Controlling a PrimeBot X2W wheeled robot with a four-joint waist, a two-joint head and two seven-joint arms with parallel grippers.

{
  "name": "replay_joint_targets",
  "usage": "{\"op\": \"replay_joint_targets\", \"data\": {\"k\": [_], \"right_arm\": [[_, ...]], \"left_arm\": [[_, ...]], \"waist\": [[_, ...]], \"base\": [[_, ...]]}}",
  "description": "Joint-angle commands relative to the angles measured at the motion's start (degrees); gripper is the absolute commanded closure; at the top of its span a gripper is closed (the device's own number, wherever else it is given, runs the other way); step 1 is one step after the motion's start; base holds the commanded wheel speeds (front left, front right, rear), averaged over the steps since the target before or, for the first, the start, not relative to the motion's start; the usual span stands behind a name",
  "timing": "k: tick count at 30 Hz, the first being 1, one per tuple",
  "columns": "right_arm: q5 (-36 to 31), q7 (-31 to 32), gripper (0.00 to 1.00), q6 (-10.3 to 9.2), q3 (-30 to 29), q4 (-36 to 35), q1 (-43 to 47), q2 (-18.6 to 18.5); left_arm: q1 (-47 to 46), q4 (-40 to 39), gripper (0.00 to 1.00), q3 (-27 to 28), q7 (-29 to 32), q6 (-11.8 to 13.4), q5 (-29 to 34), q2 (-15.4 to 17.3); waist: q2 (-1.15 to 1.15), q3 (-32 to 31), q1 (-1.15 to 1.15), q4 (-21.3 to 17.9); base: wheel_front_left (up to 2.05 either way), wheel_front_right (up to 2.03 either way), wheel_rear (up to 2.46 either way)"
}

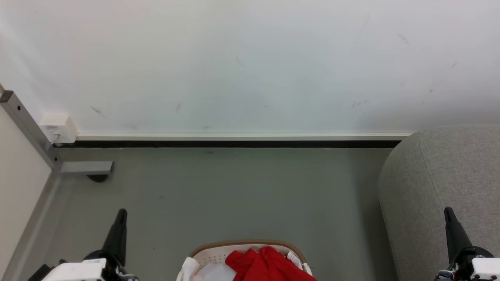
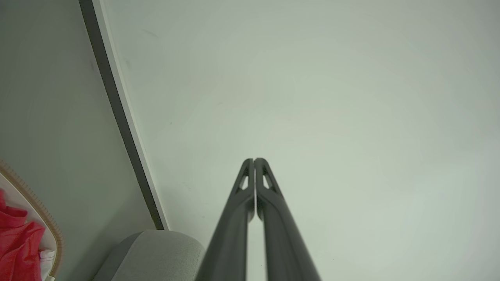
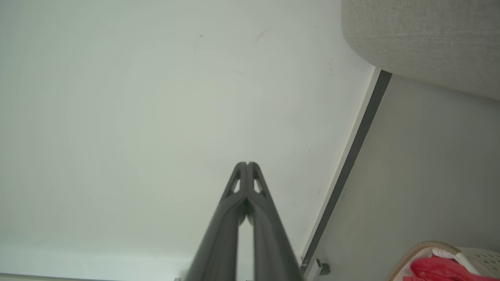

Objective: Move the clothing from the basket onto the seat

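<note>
Looking down from the head, the clothing lies heaped in the basket, low and central between the left hand and the right hand. The seat stands right, open floor between. Left wrist: fingers together, empty, aimed at the wall. Right wrist: fingers together, empty, with the seat above and the clothing lower right. The left arm seems better placed.

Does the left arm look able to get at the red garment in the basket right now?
Probably yes: the clothing lies uncovered on top in the basket, beside the left gripper with only floor between. The gripper is shut, so it must open first.
</note>
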Motion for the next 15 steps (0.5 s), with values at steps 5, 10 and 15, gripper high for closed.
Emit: {"op": "replay_joint_targets", "data": {"k": [5, 10, 15], "right_arm": [[-0.3, 0.1, 1.00, -0.13, -0.2, 0.1, -0.7, 0.0], [-0.3, 0.1, 1.00, -0.13, -0.2, 0.1, -0.7, 0.0], [-0.3, 0.1, 1.00, -0.13, -0.2, 0.1, -0.7, 0.0]], "left_arm": [[-0.5, 0.0, 1.00, 0.0, 0.1, -0.1, -0.8, 0.1], [-0.5, 0.0, 1.00, 0.0, 0.1, -0.1, -0.8, 0.1], [-0.5, 0.0, 1.00, 0.0, 0.1, -0.1, -0.8, 0.1]], "waist": [[0.00, 0.0, 0.00, 0.0], [0.00, 0.0, 0.00, 0.0], [0.00, 0.0, 0.00, 0.0]], "base": [[0.00, 0.00, 0.00], [0.00, 0.00, 0.00], [0.00, 0.00, 0.00]]}}
